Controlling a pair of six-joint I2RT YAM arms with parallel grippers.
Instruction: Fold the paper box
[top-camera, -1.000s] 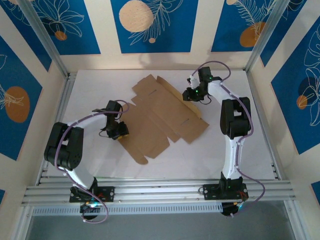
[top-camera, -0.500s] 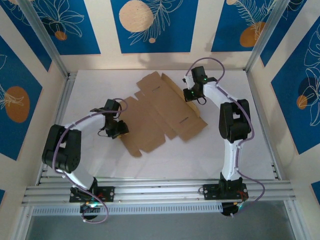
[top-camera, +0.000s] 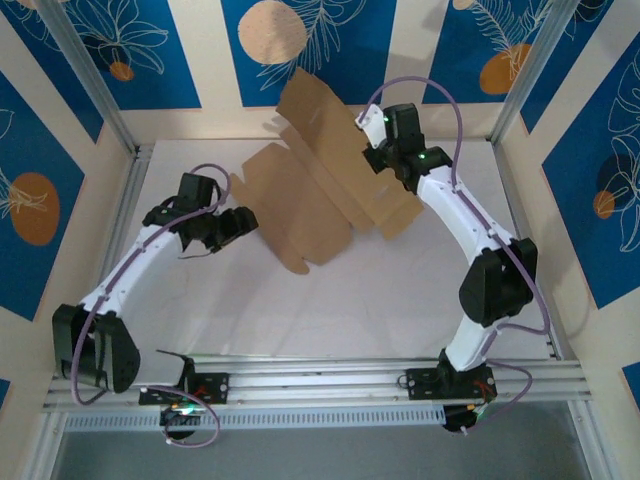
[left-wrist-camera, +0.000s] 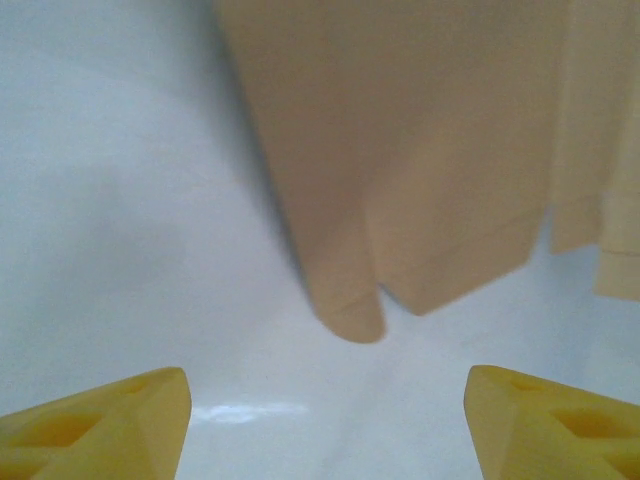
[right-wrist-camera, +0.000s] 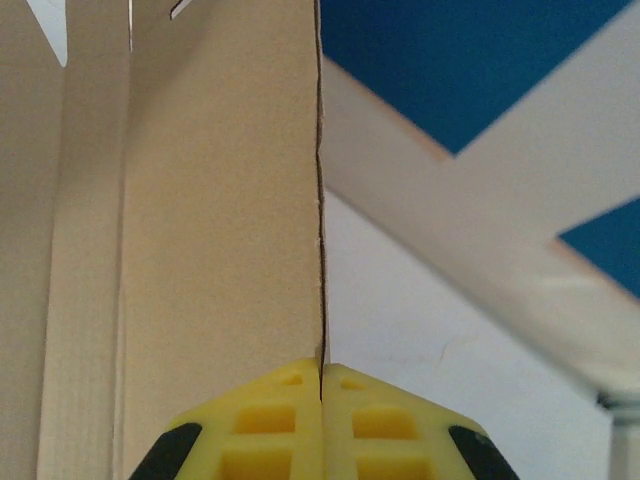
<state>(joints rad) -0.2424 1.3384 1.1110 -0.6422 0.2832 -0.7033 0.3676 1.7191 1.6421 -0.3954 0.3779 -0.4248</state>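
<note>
The right gripper (top-camera: 372, 150) pinches one edge of the paper box (top-camera: 315, 185), an unfolded brown cardboard sheet. It holds the sheet tilted up over the far part of the white table (top-camera: 350, 310), lower flaps hanging toward the surface. The left gripper (top-camera: 240, 222) sits near the sheet's left side, fingers spread wide and holding nothing.

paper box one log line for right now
paper box: unfolded sheet, held up tilted | right gripper: shut on its edge | left gripper: open, clear of sheet
</note>
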